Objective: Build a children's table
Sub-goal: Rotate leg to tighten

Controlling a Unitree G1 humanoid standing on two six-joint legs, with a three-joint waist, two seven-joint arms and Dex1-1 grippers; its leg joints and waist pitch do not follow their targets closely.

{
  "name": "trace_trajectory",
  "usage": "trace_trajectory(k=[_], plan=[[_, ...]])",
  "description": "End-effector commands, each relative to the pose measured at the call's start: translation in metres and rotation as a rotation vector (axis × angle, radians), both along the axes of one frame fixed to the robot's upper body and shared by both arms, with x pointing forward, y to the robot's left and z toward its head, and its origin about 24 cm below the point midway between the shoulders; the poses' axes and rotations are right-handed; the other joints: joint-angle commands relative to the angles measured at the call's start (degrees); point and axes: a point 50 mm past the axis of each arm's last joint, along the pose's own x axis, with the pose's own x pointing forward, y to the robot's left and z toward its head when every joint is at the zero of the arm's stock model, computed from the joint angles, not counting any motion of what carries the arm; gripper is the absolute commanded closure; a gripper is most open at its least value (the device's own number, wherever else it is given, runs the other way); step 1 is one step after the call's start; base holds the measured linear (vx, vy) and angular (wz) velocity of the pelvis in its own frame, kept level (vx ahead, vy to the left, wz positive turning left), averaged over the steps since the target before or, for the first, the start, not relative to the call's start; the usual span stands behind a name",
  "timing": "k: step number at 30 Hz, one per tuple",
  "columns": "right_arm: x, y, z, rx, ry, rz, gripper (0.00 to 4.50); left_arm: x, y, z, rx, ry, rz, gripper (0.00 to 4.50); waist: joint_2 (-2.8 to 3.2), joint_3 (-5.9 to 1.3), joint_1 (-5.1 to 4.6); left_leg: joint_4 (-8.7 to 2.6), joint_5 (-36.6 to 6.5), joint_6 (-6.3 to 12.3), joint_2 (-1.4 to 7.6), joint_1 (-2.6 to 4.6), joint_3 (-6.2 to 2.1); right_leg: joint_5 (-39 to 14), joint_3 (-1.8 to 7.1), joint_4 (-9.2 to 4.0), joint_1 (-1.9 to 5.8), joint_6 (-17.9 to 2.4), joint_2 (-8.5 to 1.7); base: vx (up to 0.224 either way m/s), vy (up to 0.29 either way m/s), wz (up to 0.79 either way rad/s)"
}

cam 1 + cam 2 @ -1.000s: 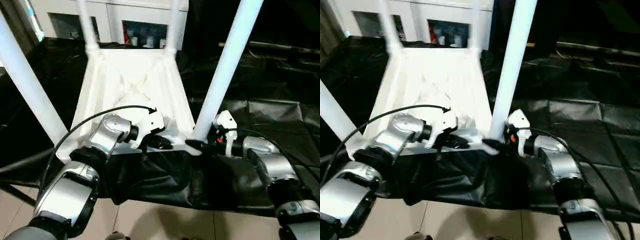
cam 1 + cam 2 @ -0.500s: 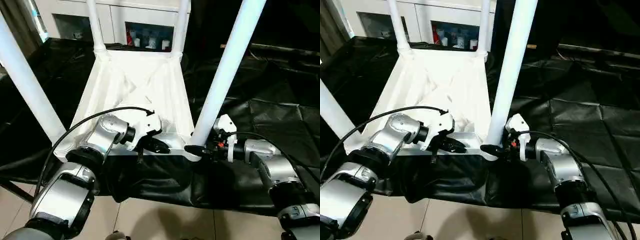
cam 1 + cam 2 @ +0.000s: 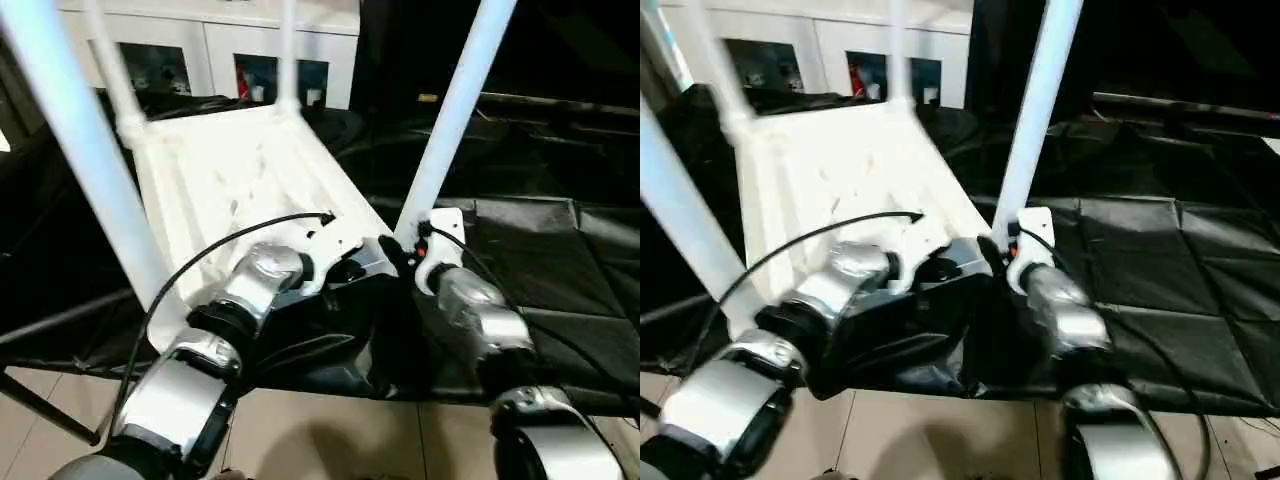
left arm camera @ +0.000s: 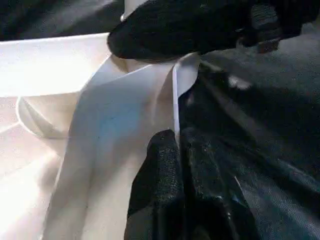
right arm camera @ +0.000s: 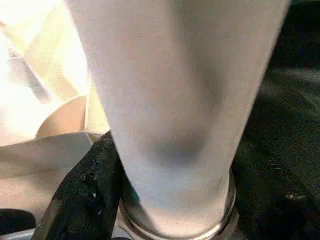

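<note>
We saw the children's table (image 3: 240, 170) lying upside down on black sheeting (image 3: 540, 260), its ribbed white plastic underside facing up and its four smooth tapered tube legs standing upward, all cut off by the top of the head views. The far legs were blurred, and the near left leg (image 3: 85, 140) crossed the frame as a pale streak.

The near rim of the tabletop was mostly hidden behind the silver forearms. The left gripper (image 4: 172, 145) was clamped on the thin edge wall of the tabletop, one black finger either side of it, which the left wrist view made plain while the head views showed little beyond a dark shape.

The right gripper (image 3: 400, 255) sat at the base of the near right leg (image 3: 455, 110). In the right wrist view a rough black finger (image 5: 82, 195) pressed against the leg just above its socket ring; the opposite finger showed dark at the leg's right side, so we judged the jaws spread around the leg.

A white glass-door cabinet (image 3: 200, 55) stood behind.
</note>
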Motion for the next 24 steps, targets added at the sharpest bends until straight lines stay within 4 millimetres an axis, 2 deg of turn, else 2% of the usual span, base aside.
trace_trajectory(k=[1, 2, 3, 5, 7, 11, 12, 13, 16, 18, 22, 24], plan=[[-0.009, 0.027, -0.017, -0.076, 0.066, 0.108, 1.87, -0.021, -0.041, -0.007, -0.034, 0.051, -0.162, 4.50, -0.01, -2.33, -0.15, -4.71, -21.57, -0.53, 1.10, 0.50, -1.17, -23.85, 1.28, -5.31, 1.14, -7.98, -2.43, 0.000, 0.000, 0.00], [-0.009, 0.028, -0.016, -0.075, 0.054, 0.131, 1.87, -0.021, -0.039, -0.007, -0.033, 0.049, -0.161, 4.50, 0.01, -2.35, -0.14, -4.70, -21.52, -0.37, 1.09, 0.51, -1.16, -23.47, 1.29, -5.25, 1.18, -8.06, -2.41, 0.000, 0.000, 0.00], [-0.009, 0.029, -0.015, -0.074, 0.044, 0.148, 1.31, -0.020, -0.038, -0.007, -0.032, 0.048, -0.159, 4.50, 0.09, -2.38, -0.12, -4.67, -21.32, -0.12, 1.14, 0.54, -1.10, -22.55, 1.37, -5.20, 1.14, -8.44, -2.43, 0.000, 0.000, 0.00], [-0.009, 0.024, -0.009, -0.063, 0.002, 0.218, 1.17, -0.013, -0.023, -0.006, -0.008, 0.029, -0.131, 4.50, 0.03, -2.43, -0.05, -4.64, -21.03, 0.35, 1.18, 0.50, -1.03, -20.87, 1.33, -5.05, 1.31, -9.09, -2.35, 0.000, 0.000, 0.00], [-0.009, 0.022, -0.008, -0.062, -0.006, 0.227, 1.08, -0.012, -0.020, -0.006, -0.005, 0.027, -0.126, 4.50, 0.06, -2.51, 0.07, -4.49, -19.79, 0.80, 1.22, 0.51, -0.85, -18.46, 1.51, -4.85, 1.33, -9.95, -2.43, 0.000, 0.000, 0.00], [-0.010, 0.003, 0.001, -0.087, -0.059, 0.351, 1.08, -0.006, 0.002, -0.001, -0.002, 0.022, -0.145, 4.50, 0.04, -2.84, 0.26, -4.18, -16.63, 2.10, 1.17, 0.12, -0.71, -13.93, 1.47, -4.26, 1.86, -11.28, -2.47, 0.000, 0.000, 0.00], [-0.011, -0.003, 0.003, -0.080, -0.061, 0.387, 1.08, -0.006, 0.007, 0.000, 0.000, 0.029, -0.159, 4.50, 0.02, -3.03, 0.30, -3.99, -14.88, 2.88, 1.25, -0.01, -0.65, -11.08, 1.44, -3.93, 2.05, -12.11, -2.44, 0.000, 0.000, 0.00], [-0.012, -0.007, 0.005, -0.075, -0.063, 0.417, 1.08, -0.005, 0.012, 0.001, 0.002, 0.035, -0.171, 4.50, 0.03, -2.94, 0.46, -3.87, -13.84, 3.73, 1.23, -0.04, -0.56, -8.85, 1.37, -3.76, 2.15, -13.00, -2.35, 0.000, 0.000, 0.00], [-0.019, -0.021, 0.012, -0.053, -0.060, 0.549, 1.08, -0.009, 0.026, 0.005, -0.013, 0.063, -0.270, 4.50, 0.12, -3.12, 0.64, -3.60, -11.80, 5.26, 1.29, -0.14, -0.48, -4.91, 1.35, -3.23, 2.43, -14.67, -2.43, 0.000, 0.000, 0.00], [-0.022, -0.026, 0.014, -0.054, -0.058, 0.604, 1.08, -0.011, 0.031, 0.005, -0.019, 0.086, -0.309, 4.50, 0.20, -3.12, 1.10, -3.42, -8.89, 6.38, 1.59, -0.08, -0.34, -0.34, 1.24, -2.56, 2.59, -16.39, -2.34, 0.000, 0.000, 0.00], [-0.028, -0.033, 0.016, -0.027, -0.041, 0.687, 1.08, -0.013, 0.042, 0.005, 0.008, 0.126, -0.341, 4.50, 0.40, -3.19, 1.93, -3.24, -8.10, 6.54, 1.82, 0.27, -0.03, 2.04, 1.18, -2.06, 2.48, -17.98, -2.23, 0.000, 0.000, 0.00], [-0.033, -0.033, 0.018, 0.002, -0.022, 0.761, 1.23, -0.015, 0.047, 0.004, 0.001, 0.164, -0.368, 4.50, 0.31, -3.09, 2.31, -3.31, -9.11, 6.09, 1.87, 0.29, 0.00, 0.73, 1.21, -2.14, 2.49, -17.95, -2.34, 0.000, 0.000, 0.00]])
